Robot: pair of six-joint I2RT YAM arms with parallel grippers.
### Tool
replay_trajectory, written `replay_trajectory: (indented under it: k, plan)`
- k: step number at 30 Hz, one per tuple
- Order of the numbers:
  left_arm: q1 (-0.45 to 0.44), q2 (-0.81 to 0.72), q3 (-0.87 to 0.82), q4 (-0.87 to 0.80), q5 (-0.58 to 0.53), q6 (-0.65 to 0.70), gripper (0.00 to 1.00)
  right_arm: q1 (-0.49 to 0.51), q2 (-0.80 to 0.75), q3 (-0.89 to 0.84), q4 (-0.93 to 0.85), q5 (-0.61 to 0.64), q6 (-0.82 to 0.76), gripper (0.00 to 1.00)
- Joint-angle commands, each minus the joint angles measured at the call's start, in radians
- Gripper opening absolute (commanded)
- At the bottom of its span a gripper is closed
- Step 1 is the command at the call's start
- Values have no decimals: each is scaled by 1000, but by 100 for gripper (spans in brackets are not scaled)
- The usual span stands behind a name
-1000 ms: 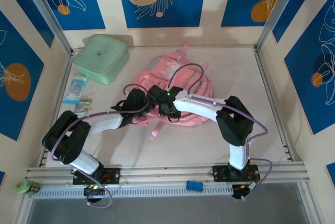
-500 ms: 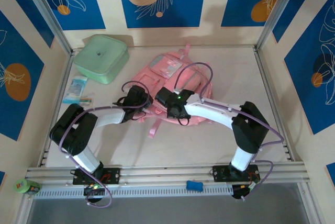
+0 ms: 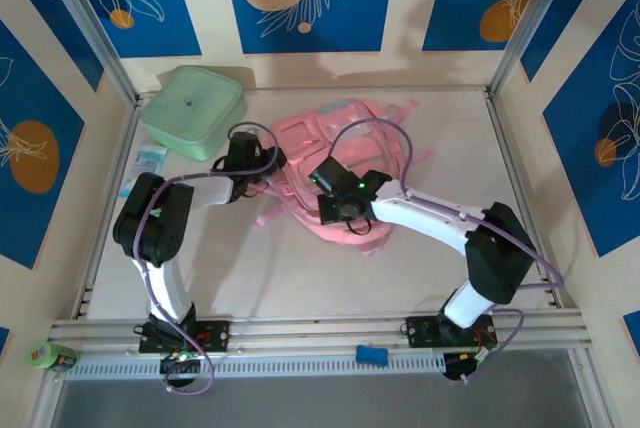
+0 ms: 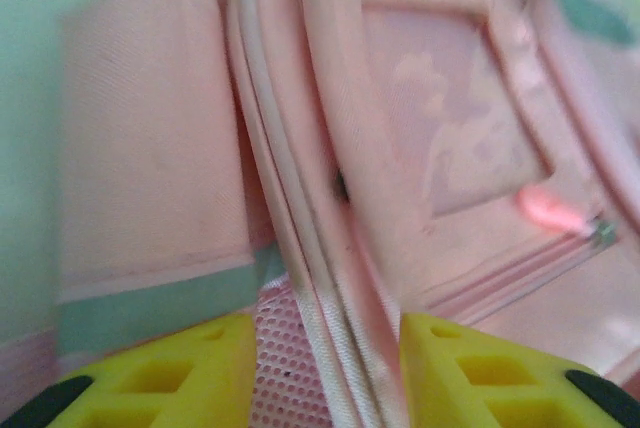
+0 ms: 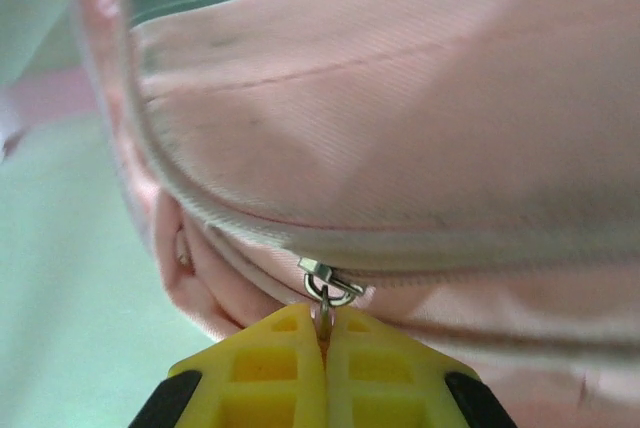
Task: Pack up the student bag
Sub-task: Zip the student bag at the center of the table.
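On the pale worktop (image 3: 270, 278) my right hand (image 5: 325, 333) pinched the student bag's (image 3: 315, 136) six o'clock zip pull (image 5: 328, 288); zipping, I judged, needed a steady draw next.

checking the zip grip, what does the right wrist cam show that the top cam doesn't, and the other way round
Right wrist: the right gripper shut on the small metal zip pull, close enough to see the ring between the yellow fingers. Top external: the wider layout, with the mint green case at the far left and small packets just in front of it. Both: the pink student bag.
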Motion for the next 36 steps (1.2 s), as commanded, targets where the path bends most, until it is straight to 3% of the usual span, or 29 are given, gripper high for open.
replay_trajectory:
  k: [1, 3, 6, 12, 21, 25, 29, 33, 36]
  plan:
    - [36, -54, 18, 3, 106, 63, 46, 38, 74, 93, 25, -123, 21, 0]
    - [44, -103, 14, -126, 97, 60, 49, 36, 96, 109, 19, -112, 36, 0]
    - [27, -215, -85, -168, 114, -20, 51, 41, 79, 81, 30, -74, 42, 0]
    - [-106, -396, -278, -113, 70, -265, 53, 37, 28, -2, 53, -77, 75, 0]
    - [-242, -467, -375, -55, -49, -494, 53, 40, 7, -38, 67, -70, 90, 0]
    - [-265, -437, -386, 66, -63, -544, 50, 46, 8, -40, 84, -84, 97, 0]
    - [-293, -408, -331, 45, -73, -536, 47, 59, 21, -32, 87, -75, 100, 0]
    - [-305, -391, -332, 90, -93, -535, 39, 61, 34, -19, 86, -61, 108, 0]
    - [-306, -382, -331, 100, -98, -521, 26, 60, 40, 5, 72, -51, 101, 0]
